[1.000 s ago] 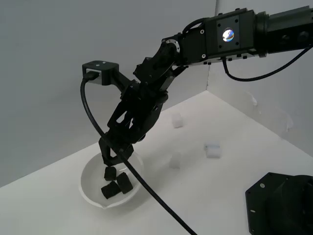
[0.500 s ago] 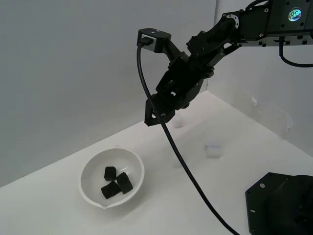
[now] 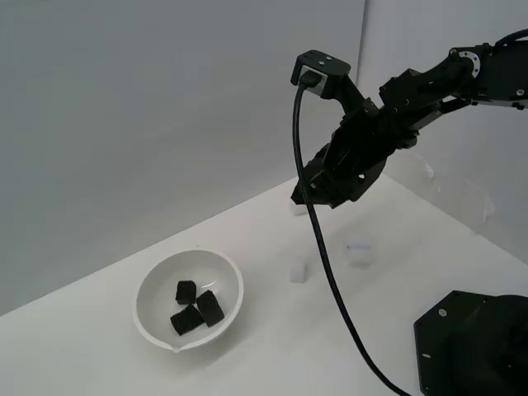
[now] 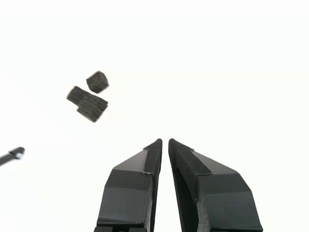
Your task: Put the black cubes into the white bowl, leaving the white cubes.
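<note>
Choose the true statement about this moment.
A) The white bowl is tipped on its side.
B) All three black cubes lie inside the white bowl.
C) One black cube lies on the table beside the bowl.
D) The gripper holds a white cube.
B: the exterior view shows the three black cubes inside the upright white bowl, and the gripper is empty, raised away from it.

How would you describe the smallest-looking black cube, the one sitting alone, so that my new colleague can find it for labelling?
Start at the white bowl, the big round dish toward the exterior view's left of the white table. Three black cubes lie in its hollow. Yours is the black cube nearest the back wall, apart from the other two, which touch each other nearer the camera.
</note>
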